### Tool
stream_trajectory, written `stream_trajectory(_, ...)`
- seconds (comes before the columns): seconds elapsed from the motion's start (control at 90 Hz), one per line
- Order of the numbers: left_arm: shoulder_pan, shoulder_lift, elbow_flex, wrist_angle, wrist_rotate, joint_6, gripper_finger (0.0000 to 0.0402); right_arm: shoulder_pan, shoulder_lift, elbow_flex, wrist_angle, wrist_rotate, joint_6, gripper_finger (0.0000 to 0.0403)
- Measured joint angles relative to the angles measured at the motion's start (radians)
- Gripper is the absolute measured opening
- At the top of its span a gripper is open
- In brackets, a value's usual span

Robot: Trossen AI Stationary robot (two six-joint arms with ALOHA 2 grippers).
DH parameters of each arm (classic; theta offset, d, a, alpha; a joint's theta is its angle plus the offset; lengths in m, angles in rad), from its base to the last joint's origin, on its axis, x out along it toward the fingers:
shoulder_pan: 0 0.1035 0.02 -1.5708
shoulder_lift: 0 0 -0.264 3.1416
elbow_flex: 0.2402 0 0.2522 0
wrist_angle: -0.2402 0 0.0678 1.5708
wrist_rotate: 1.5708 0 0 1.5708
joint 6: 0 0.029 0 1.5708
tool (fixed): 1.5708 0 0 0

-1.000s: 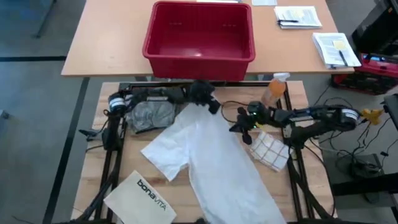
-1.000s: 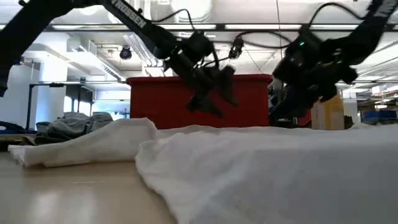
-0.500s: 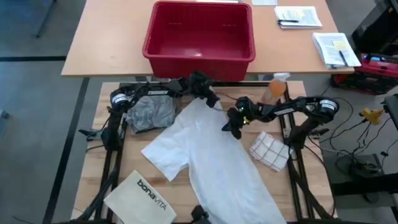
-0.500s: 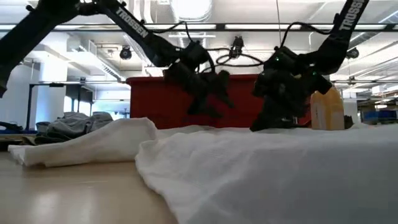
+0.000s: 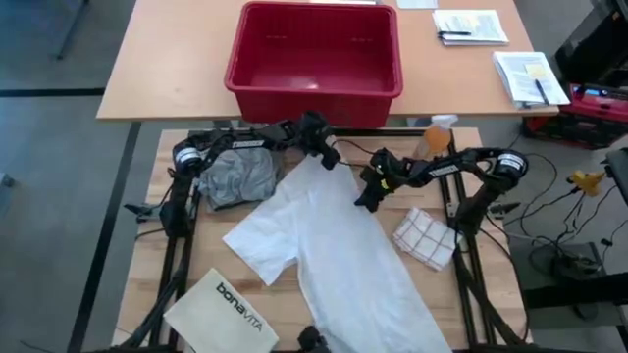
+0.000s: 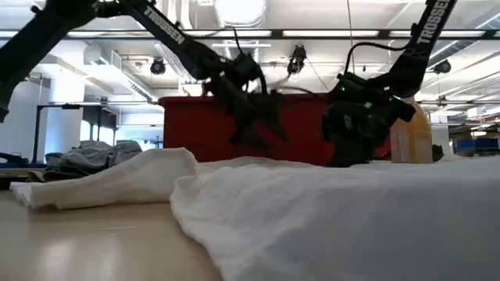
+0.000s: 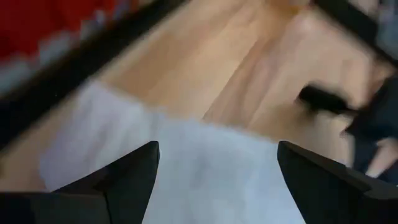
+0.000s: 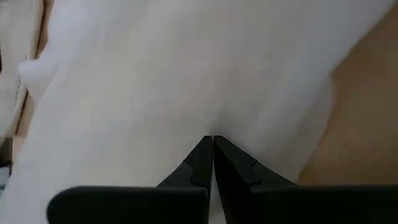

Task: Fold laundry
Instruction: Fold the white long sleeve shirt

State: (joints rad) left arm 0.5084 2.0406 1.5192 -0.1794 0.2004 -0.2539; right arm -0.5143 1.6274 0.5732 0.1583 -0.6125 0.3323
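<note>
Two pincers work at the far end of the white shirt [image 5: 334, 245], which lies spread out flat on the wooden surface [image 5: 147, 255]. Laid flat like that, it can be smoothed and then folded.

Nearest of all, at the front left corner, lies a stiff white bag [image 5: 228, 304] with letters on it. It sits apart from the clothes and plays no part.

Next comes the shirt. Its long side runs on a slant, from the front right corner up toward the far middle of the surface. One sleeve [image 5: 257, 240] sticks out to the left. The top of the shirt points at the red bin [image 5: 314, 49].

A small checked cloth [image 5: 427, 237] lies just beside the shirt on the right.

Farther back, the right pincer [image 5: 365, 196] presses down on the right side of the shirt. Its two tips [image 8: 212, 163] are squeezed together with white cloth at them, so I think it is pinching a bit of shirt to pull it straight.

The left pincer [image 5: 328, 159] hovers over the top end of the shirt. Its fingers [image 7: 134, 174] are spread wide with nothing between them, ready to grab the edge.

A grey T-shirt [image 5: 235, 178] sits bunched at the far left, waiting its turn. The red bin stands past the surface on another table, maybe for the finished clothes.
</note>
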Motion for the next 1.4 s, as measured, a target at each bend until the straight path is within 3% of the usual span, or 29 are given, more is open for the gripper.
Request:
stream_trajectory(0.344, 0.127, 0.058, 0.203, -0.212, 0.133, 0.138, 0.0311, -0.001, -0.041, 0.029, -0.022, 0.065, 0.012, 0.0000)
stream_trajectory(0.433, 0.141, 0.103, 0.248, -0.320, 0.175, 0.237, 0.0299, 0.001, -0.046, 0.031, -0.025, 0.090, 0.012, 0.0000)
stream_trajectory(0.533, 0.139, 0.143, 0.293, -0.413, 0.168, 0.388, 0.0237, 0.008, -0.079, 0.034, -0.023, 0.094, -0.005, 0.0000)
stream_trajectory(0.689, 0.125, 0.154, 0.320, -0.385, 0.184, 0.492, 0.0055, 0.008, -0.150, 0.035, -0.024, 0.127, -0.038, 0.0000)
stream_trajectory(0.744, 0.123, 0.159, 0.318, -0.377, 0.189, 0.498, 0.0020, 0.007, -0.172, 0.033, -0.031, 0.138, -0.043, 0.0000)
stream_trajectory(0.967, 0.113, 0.163, 0.311, -0.336, 0.279, 0.510, 0.0001, 0.011, -0.163, 0.017, -0.104, 0.144, -0.054, 0.0000)
stream_trajectory(1.211, 0.133, 0.168, 0.267, -0.411, 0.280, 0.451, 0.0000, 0.015, -0.159, 0.013, -0.152, 0.139, 0.004, 0.0000)
stream_trajectory(1.4, 0.143, 0.254, 0.263, -0.476, 0.263, 0.374, 0.0000, 0.026, -0.169, 0.013, -0.207, 0.144, 0.031, 0.0000)
